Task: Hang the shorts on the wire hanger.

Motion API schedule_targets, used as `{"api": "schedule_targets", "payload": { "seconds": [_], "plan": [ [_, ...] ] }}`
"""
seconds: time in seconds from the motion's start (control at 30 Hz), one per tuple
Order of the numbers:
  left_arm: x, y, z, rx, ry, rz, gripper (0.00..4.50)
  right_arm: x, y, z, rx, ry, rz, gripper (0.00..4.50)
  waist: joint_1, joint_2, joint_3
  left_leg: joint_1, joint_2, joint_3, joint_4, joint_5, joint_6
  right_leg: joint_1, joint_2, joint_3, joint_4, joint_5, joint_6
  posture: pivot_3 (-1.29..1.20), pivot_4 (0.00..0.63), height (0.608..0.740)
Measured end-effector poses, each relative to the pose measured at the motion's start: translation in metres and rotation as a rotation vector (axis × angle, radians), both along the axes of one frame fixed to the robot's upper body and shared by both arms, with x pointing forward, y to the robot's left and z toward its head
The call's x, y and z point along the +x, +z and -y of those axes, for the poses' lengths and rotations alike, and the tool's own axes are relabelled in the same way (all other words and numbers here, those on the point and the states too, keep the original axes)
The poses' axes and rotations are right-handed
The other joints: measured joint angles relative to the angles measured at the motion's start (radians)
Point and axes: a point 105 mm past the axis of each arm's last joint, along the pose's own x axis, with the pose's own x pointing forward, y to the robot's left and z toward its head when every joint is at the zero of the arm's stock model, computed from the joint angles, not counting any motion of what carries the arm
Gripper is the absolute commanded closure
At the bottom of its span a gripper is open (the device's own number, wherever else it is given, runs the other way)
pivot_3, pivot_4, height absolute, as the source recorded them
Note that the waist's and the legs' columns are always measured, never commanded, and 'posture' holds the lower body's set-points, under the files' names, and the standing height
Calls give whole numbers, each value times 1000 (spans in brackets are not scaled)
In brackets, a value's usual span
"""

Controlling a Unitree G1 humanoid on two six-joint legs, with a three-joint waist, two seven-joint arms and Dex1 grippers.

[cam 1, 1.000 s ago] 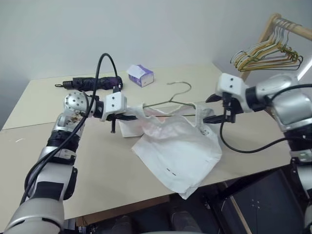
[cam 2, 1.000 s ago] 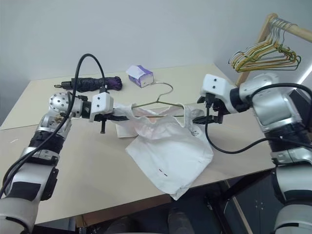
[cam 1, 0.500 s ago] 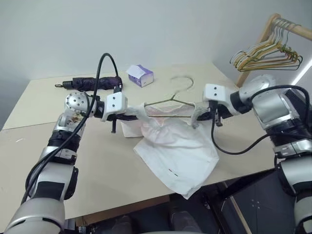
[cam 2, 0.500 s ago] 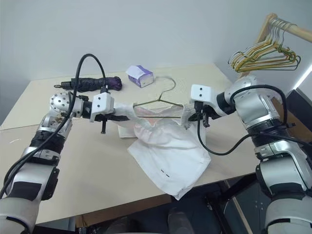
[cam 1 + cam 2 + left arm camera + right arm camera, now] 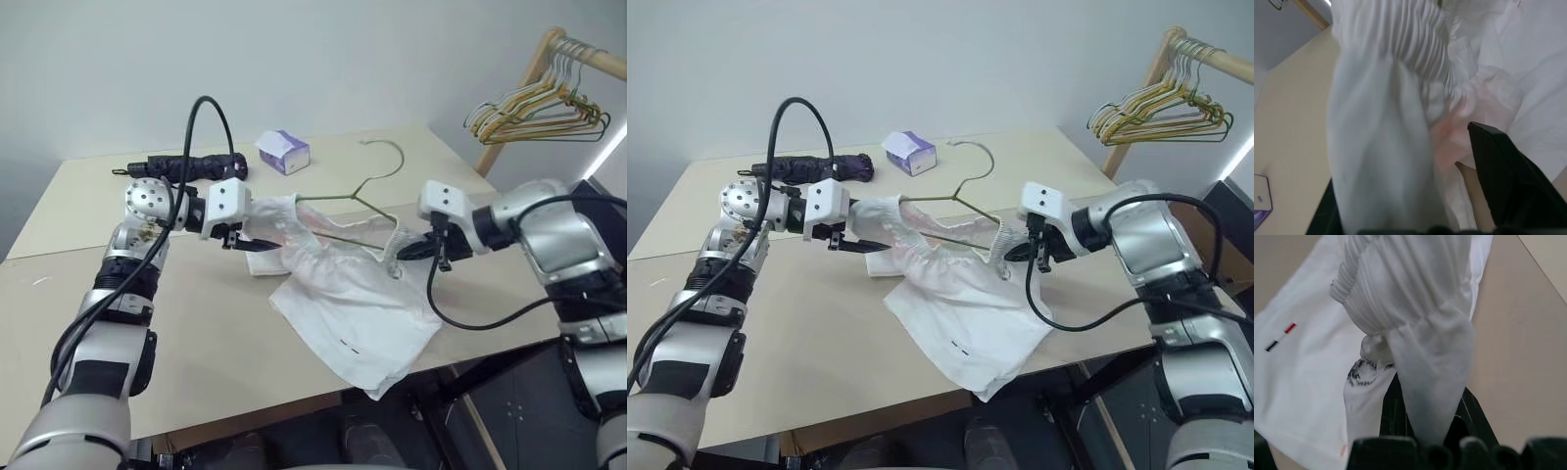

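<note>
Stretching across the wire hanger (image 5: 355, 200), the shorts (image 5: 345, 294) are being pinched by the clenched right gripper (image 5: 404, 252). The left gripper (image 5: 238, 238) is being held open inside the waistband. Seating on the shoulders is judged next.

Both arms: silver-grey metallic shells with black bands at the joints. Left arm (image 5: 118, 294) carries a round silver wrist housing dotted with small dark screws, then a boxy white wrist module with 2 dark dots on its face. A thick black cable loops high off that wrist and runs along the forearm. Right arm (image 5: 558, 235) has a bulbous grey forearm, the same white module, and a thin black cable hanging in a loop. Gripper fingers (image 5: 1508, 181) are matte black, wedge-shaped.
</note>
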Motion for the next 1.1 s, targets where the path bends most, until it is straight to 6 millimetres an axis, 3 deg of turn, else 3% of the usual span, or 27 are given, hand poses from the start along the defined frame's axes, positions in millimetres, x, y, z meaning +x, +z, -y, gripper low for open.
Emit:
{"api": "schedule_targets", "payload": {
  "seconds": [0.03,0.13,0.33,0.4,0.63,0.73,0.83,0.93,1.1],
  "plan": [
    [3,6,-8,-35,46,10,41,-5,-6,6,23,-46,-29,4500,1,0,0,0,0,0,0,0,0,0,0,0,0,0,0,-135,0,740],
    [10,29,-27,-139,149,72,41,-21,-27,20,71,-191,-104,4500,2,0,0,1,0,0,0,0,0,0,0,1,1,0,0,-143,0,740],
    [13,65,-26,-388,261,181,41,-47,-48,24,199,-434,-174,4500,9,0,0,1,0,-1,1,0,0,1,0,1,0,0,1,-164,15,740],
    [5,76,-17,-546,274,174,41,-50,-53,32,257,-590,-199,4500,12,0,0,1,0,-5,1,0,0,1,-1,2,1,0,1,-172,18,740],
    [-27,73,34,-796,247,-24,41,-56,-55,88,247,-1049,-209,4500,15,0,0,1,-1,-6,2,0,0,3,-1,2,1,0,1,-199,24,740],
    [-41,85,58,-871,185,-100,41,-47,-43,115,273,-1242,-157,4500,5,1,0,2,-2,-6,2,0,0,4,-1,4,0,0,2,-207,14,740],
    [-52,84,75,-795,117,-115,41,-37,-16,155,331,-1462,-48,4500,-11,5,-3,4,-3,-1,2,0,0,5,0,4,0,-1,2,-208,11,740],
    [-50,81,71,-730,119,-134,41,-37,6,183,375,-1604,22,4500,-26,7,-4,5,-2,0,1,0,0,6,1,4,-1,-4,7,-212,4,740],
    [-56,93,70,-738,49,-165,41,-23,41,202,527,-1738,57,4500,-56,9,-4,10,-2,0,0,0,0,12,0,4,-4,-5,8,-214,1,740]
  ]
}}
